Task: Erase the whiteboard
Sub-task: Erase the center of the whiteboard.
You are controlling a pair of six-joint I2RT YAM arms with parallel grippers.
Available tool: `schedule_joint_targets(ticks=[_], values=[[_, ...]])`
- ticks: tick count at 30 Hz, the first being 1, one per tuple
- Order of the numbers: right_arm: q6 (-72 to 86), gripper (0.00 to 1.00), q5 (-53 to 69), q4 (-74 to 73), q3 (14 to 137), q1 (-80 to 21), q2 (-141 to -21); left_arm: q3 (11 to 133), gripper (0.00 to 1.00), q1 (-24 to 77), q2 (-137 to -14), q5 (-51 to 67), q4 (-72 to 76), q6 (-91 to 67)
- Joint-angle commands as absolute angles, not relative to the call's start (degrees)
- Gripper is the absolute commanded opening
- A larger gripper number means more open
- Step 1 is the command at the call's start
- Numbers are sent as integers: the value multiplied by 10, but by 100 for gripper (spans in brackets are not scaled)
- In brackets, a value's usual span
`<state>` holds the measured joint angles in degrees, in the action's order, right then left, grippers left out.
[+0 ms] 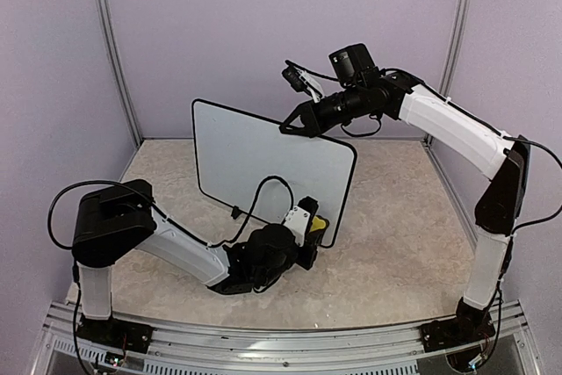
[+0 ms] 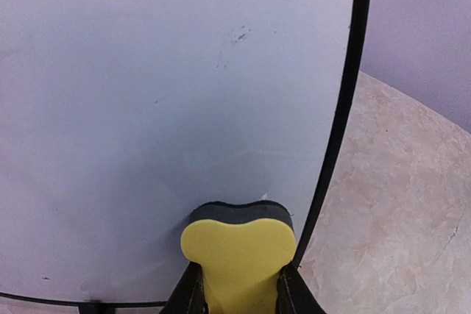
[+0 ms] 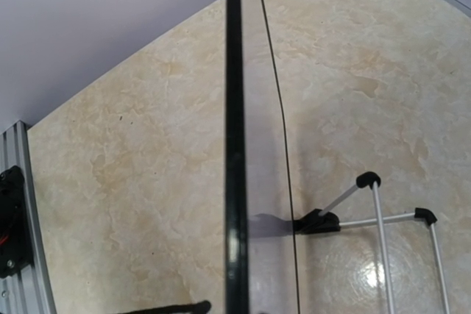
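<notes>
On the table (image 1: pixel 404 243), the whiteboard (image 1: pixel 263 160) stands upright, its top edge pinched by the right gripper (image 1: pixel 294 126). The left gripper (image 1: pixel 307 234) clamps a yellow eraser (image 2: pixel 239 251) against its lower right corner. Pressing hard there could twist the board loose, and faint smudges (image 2: pixel 237 37) higher up could be missed.

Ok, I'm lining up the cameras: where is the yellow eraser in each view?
Top external: yellow eraser low centre, at the whiteboard's lower right corner.
Left wrist: bottom centre, against the board.
Right wrist: not in it.
Shared landmark: the board's black frame, seen in all three.
</notes>
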<state>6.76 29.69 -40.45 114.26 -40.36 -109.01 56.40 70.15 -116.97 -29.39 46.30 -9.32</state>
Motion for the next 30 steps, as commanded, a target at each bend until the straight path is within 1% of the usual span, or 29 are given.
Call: schedule_joint_targets(ticks=[1,15,20,25,30], values=[[110,0,334,-517,1118,-427,-1136,550,0,690,-1192,-315,465,-109],[115,0,337,-523,1131,-427,-1139,576,0,703,-1212,-344,462,-73],[115,0,335,-523,1128,-426,-1138,589,0,724,-1234,-386,458,-49],[114,0,338,-516,1113,-427,-1137,596,0,726,-1235,-371,462,-59],[113,0,339,-513,1108,-426,-1136,624,0,719,-1230,-384,468,-30]])
